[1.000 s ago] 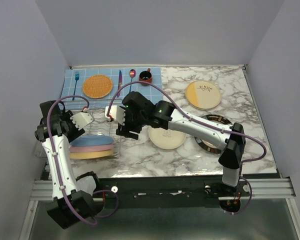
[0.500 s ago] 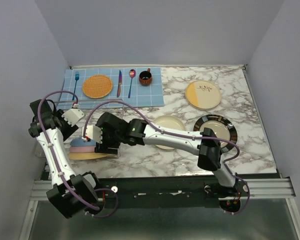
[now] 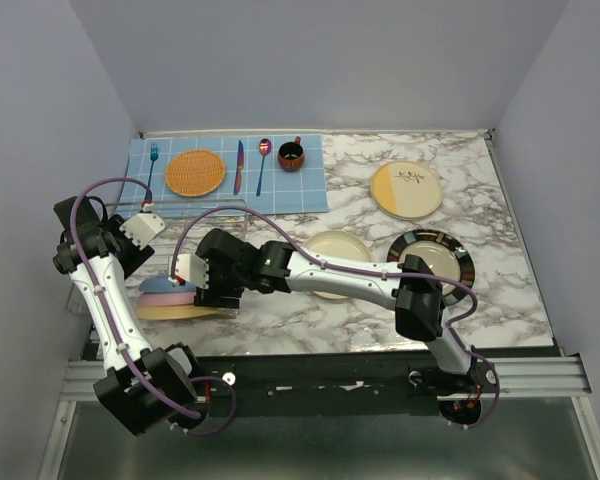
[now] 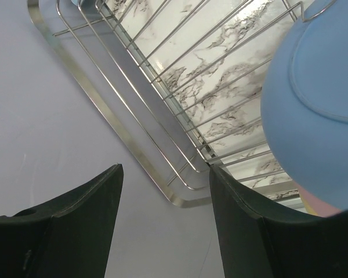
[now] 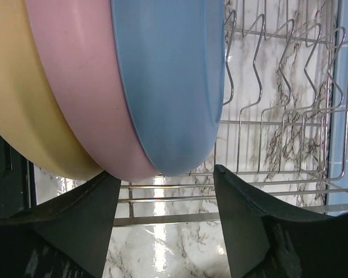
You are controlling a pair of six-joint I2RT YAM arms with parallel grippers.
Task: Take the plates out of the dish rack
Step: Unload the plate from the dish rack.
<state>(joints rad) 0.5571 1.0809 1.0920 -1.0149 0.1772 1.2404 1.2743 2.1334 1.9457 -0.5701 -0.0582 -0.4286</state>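
Observation:
The silver wire dish rack point(image 3: 218, 222) stands at the table's left. Three plates lean together in its near end: blue point(image 3: 170, 286), pink point(image 3: 160, 298) and yellow-orange point(image 3: 165, 311). My right gripper point(image 3: 192, 280) reaches across to them, open. In the right wrist view its jaws point(image 5: 165, 191) straddle the rims of the blue plate point(image 5: 168, 87) and pink plate point(image 5: 81, 87), with the yellow one point(image 5: 17, 87) at the left. My left gripper point(image 3: 145, 226) is open and empty over the rack's left side; its view shows the rack wires point(image 4: 162, 116) and the blue plate point(image 4: 319, 104).
Three plates lie on the marble: cream-and-yellow point(image 3: 407, 189), plain beige point(image 3: 335, 262) partly under my right arm, and black-rimmed point(image 3: 432, 262). A blue checked placemat point(image 3: 310, 185) at the back holds an orange woven disc point(image 3: 194, 172), cutlery and a dark red cup point(image 3: 291, 155).
My right arm has swung left and down from beside the rack to the stacked plates. My left gripper has moved only slightly to the left, still over the rack's left side.

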